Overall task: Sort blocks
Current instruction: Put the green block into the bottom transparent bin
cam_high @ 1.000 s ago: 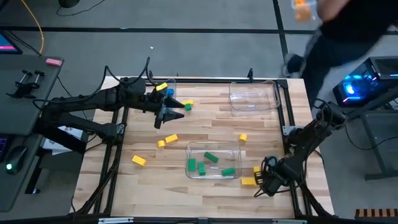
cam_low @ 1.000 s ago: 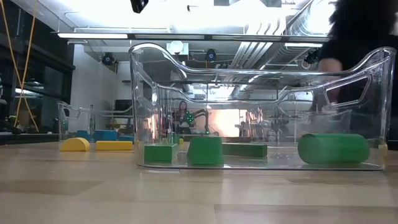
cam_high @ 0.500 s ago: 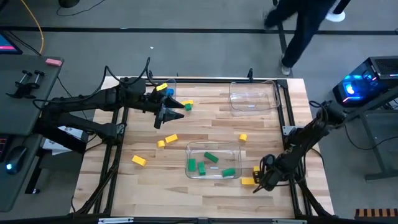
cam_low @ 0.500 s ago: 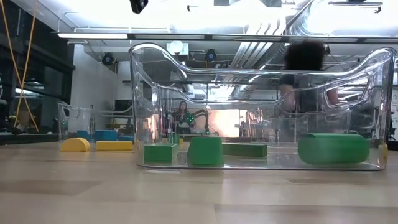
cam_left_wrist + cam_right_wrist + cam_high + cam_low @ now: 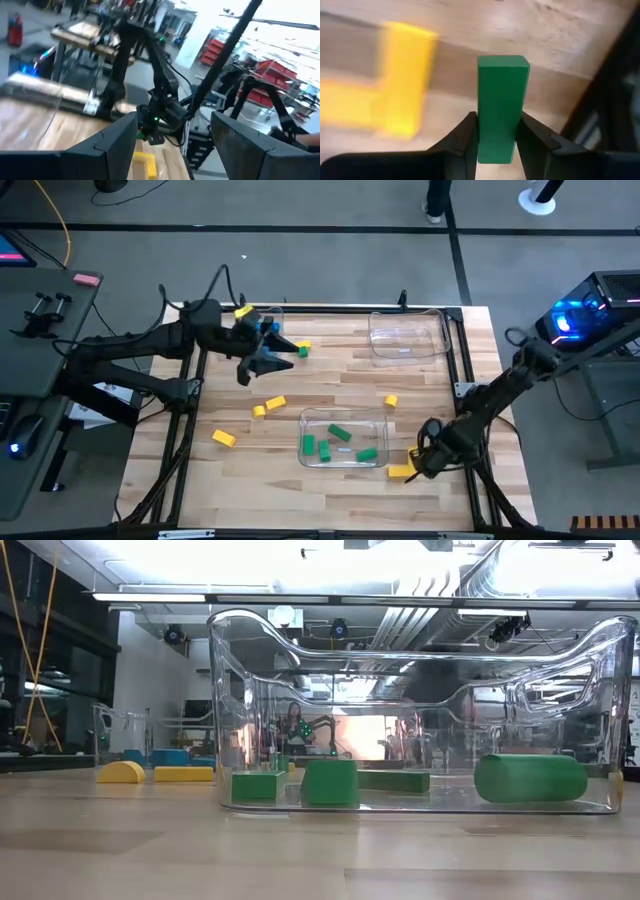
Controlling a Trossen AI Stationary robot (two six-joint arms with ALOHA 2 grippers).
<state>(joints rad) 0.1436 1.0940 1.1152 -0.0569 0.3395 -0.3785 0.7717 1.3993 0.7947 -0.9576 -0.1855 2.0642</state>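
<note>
The table (image 5: 330, 385) carries a clear tray (image 5: 344, 439) of green blocks near its front edge, and the right gripper (image 5: 425, 461) sits just to that tray's right, far nearer than the left gripper (image 5: 262, 357), which hangs wide open and empty near the table's back left corner. The right fingers are closed on a green bar (image 5: 501, 107), its long axis running straight out between them, beside a yellow block (image 5: 400, 471). The tray lies leftward.

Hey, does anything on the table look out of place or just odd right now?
Mostly no. One green block lies loose beside a yellow block at the far left, away from the near tray that holds the other greens. The far tray holds no blocks. The right gripper holds a green bar.
</note>
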